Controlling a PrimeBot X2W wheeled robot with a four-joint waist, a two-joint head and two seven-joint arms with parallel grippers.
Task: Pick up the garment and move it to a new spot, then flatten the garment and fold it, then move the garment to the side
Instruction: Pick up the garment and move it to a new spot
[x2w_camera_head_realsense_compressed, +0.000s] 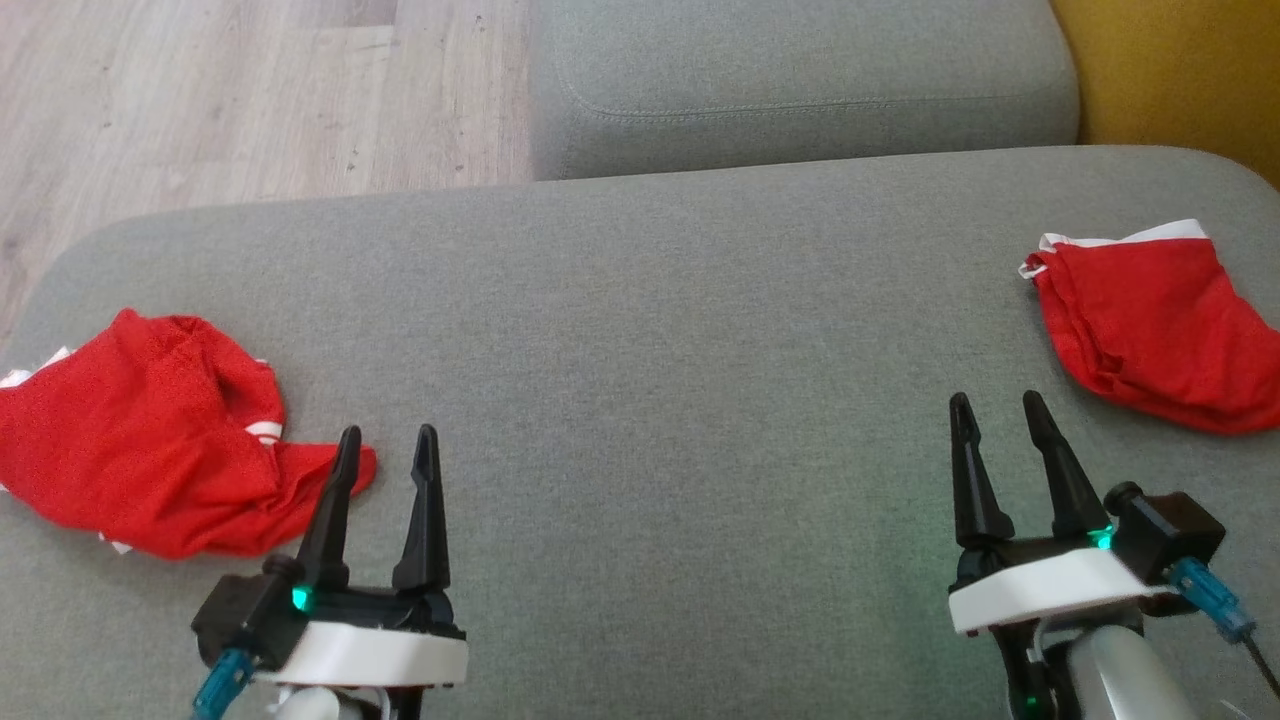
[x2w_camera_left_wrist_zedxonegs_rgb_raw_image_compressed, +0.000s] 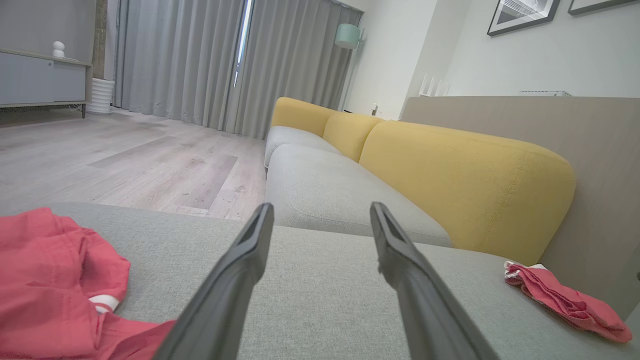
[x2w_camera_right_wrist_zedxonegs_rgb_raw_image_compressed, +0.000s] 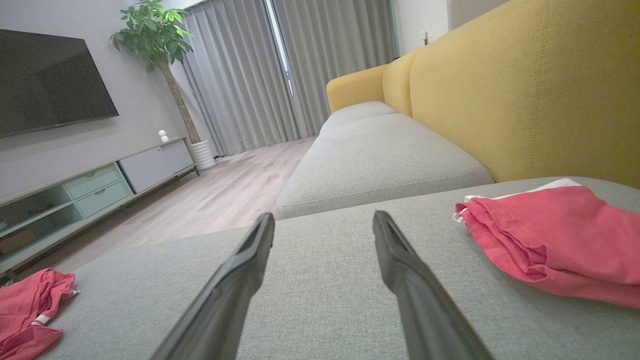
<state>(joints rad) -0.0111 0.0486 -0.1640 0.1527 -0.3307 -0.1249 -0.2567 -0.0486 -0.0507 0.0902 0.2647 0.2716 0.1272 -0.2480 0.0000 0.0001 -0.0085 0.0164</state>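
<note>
A crumpled red garment (x2w_camera_head_realsense_compressed: 140, 440) with white trim lies at the left of the grey sofa seat (x2w_camera_head_realsense_compressed: 640, 330); it also fills the lower left of the left wrist view (x2w_camera_left_wrist_zedxonegs_rgb_raw_image_compressed: 55, 285) and the bottom left corner of the right wrist view (x2w_camera_right_wrist_zedxonegs_rgb_raw_image_compressed: 27, 305). A second red garment (x2w_camera_head_realsense_compressed: 1150, 320), folded, lies at the seat's right edge (x2w_camera_left_wrist_zedxonegs_rgb_raw_image_compressed: 565, 300) (x2w_camera_right_wrist_zedxonegs_rgb_raw_image_compressed: 555, 240). My left gripper (x2w_camera_head_realsense_compressed: 388, 440) stands open just right of the crumpled garment, its left finger over the cloth's edge. Open as well, my right gripper (x2w_camera_head_realsense_compressed: 995, 405) hovers just left of and nearer than the folded garment, holding nothing.
A second grey seat cushion (x2w_camera_head_realsense_compressed: 800, 90) adjoins the far edge, with yellow backrests (x2w_camera_head_realsense_compressed: 1180, 70) at the right. Wooden floor (x2w_camera_head_realsense_compressed: 200, 100) lies beyond the seat's left edge. A TV cabinet (x2w_camera_right_wrist_zedxonegs_rgb_raw_image_compressed: 95, 185) and a potted plant (x2w_camera_right_wrist_zedxonegs_rgb_raw_image_compressed: 155, 30) stand across the room.
</note>
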